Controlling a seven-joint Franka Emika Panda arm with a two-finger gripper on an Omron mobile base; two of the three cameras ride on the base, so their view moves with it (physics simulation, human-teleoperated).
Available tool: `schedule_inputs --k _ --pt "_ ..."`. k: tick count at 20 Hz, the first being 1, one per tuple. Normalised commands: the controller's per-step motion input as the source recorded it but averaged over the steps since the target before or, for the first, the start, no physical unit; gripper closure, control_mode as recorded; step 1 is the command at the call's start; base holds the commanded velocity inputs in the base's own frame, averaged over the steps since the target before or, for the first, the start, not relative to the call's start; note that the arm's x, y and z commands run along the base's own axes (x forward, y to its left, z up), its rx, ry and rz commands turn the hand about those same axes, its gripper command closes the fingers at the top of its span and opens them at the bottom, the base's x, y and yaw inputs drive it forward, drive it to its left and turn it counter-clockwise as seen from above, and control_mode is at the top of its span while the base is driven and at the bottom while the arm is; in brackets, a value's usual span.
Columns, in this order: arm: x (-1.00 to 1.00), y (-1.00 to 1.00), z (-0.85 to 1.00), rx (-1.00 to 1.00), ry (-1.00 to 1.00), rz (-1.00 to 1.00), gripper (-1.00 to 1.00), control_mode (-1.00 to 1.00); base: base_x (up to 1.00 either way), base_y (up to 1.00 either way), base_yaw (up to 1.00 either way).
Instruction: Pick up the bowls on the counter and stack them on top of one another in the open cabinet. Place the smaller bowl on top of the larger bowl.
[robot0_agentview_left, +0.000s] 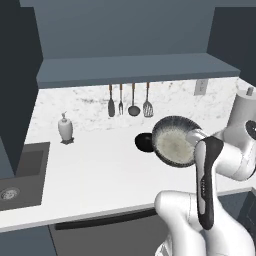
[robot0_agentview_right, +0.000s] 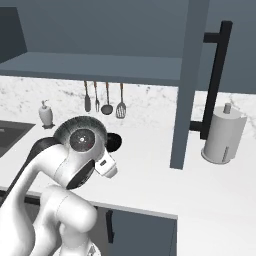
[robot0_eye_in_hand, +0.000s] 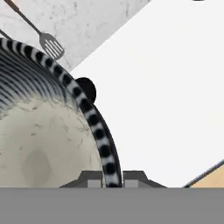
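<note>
gripper (robot0_eye_in_hand: 112, 178) fingers clamped on rim of larger bowl (robot0_agentview_left: 173, 144), tilted up off counter (robot0_agentview_left: 100, 170); smaller bowl (robot0_agentview_left: 143, 142) behind it.

**Around the pincer: wall tools, soap, sink, towel roll**

Beyond the pincer (robot0_eye_in_hand: 113, 178) and a little to its left, four utensils (robot0_agentview_left: 129, 102) hang in a row on the wall, and the slotted turner (robot0_agentview_left: 148, 107) is the one closest to it. Well off to its left stands a white soap dispenser (robot0_agentview_left: 65, 127). Farther left again, and nearer the front edge, there's the dark sink (robot0_agentview_left: 22, 172) with its round drain. A wall outlet (robot0_agentview_left: 200, 86) sits above and behind the pincer. Away to its right stands an upright paper towel roll (robot0_agentview_right: 223, 135), just beside a long black handle (robot0_agentview_right: 215, 75).
</note>
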Motion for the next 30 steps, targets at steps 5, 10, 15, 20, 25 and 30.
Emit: schedule_inputs --k 5,10,15,20,25,30 --pt "-0.08 0.26 1.0 0.12 -0.19 -0.05 1.0 -1.0 0.0 0.0 0.0" --pt "0.0 0.29 1.0 0.13 -0.15 -0.07 1.0 -1.0 0.0 0.0 0.0" --pt "0.06 0.37 0.99 0.07 -0.09 -0.13 1.0 -1.0 0.0 0.0 0.0" --pt "0.29 0.13 0.93 0.05 -0.11 -0.24 1.0 -1.0 0.0 0.0 0.0" --pt "0.47 0.0 0.59 0.12 -0.12 -0.28 1.0 -1.0 0.0 0.0 0.0" --pt "0.65 0.0 0.05 0.12 0.0 -0.1 1.0 -1.0 0.0 0.0 0.0"
